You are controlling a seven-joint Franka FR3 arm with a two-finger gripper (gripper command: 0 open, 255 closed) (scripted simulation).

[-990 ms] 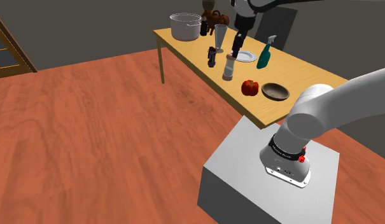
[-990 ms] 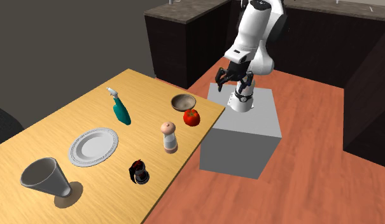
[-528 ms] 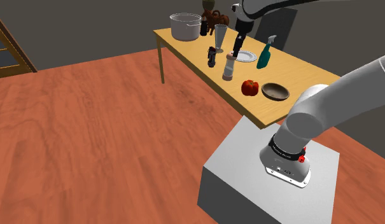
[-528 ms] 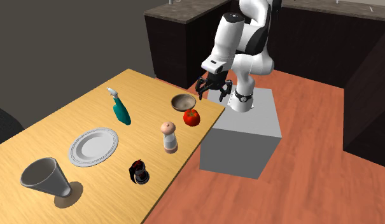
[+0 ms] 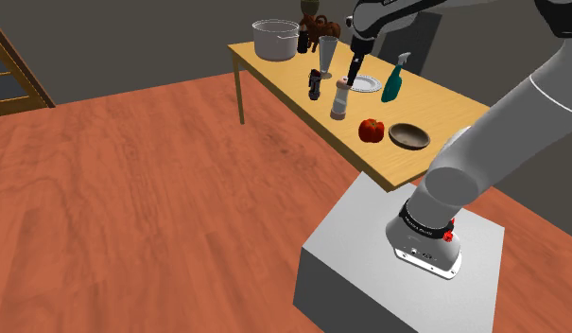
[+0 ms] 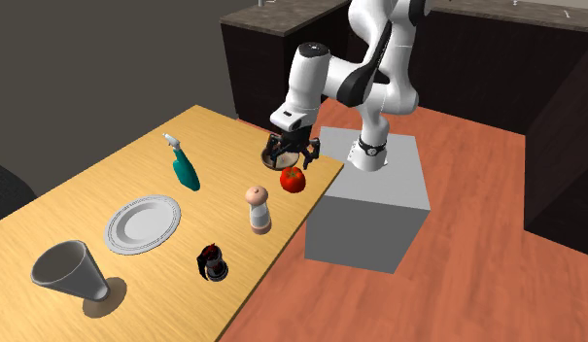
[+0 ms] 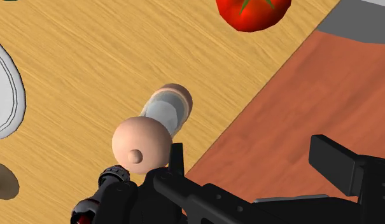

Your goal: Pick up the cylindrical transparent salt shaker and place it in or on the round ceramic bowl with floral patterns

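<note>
The salt shaker (image 6: pixel 258 209) stands upright near the table's edge, a clear body with a pinkish round top (image 7: pixel 141 145). In the shoulder view the shaker (image 5: pixel 340 99) is mid-table. The round brown bowl (image 5: pixel 409 136) sits at the table end nearest the stand, next to a tomato. My gripper (image 6: pixel 290 155) hangs open near the shaker and partly covers the bowl in the second exterior view. In the wrist view the gripper (image 7: pixel 251 156) holds nothing, and the shaker lies just outside one finger (image 7: pixel 176 158), not between the two.
A red tomato (image 6: pixel 293 179) lies between bowl and shaker. A teal spray bottle (image 6: pixel 185 167), a white plate (image 6: pixel 143 222), a small dark object (image 6: pixel 213 261) and a grey cup (image 6: pixel 73 272) stand farther along the table. A grey pot (image 5: pixel 274 40) sits at the far end.
The arm has swung from above the stand out over the table end. The gripper has moved out toward the shaker, still open. Nothing on the table has moved.
</note>
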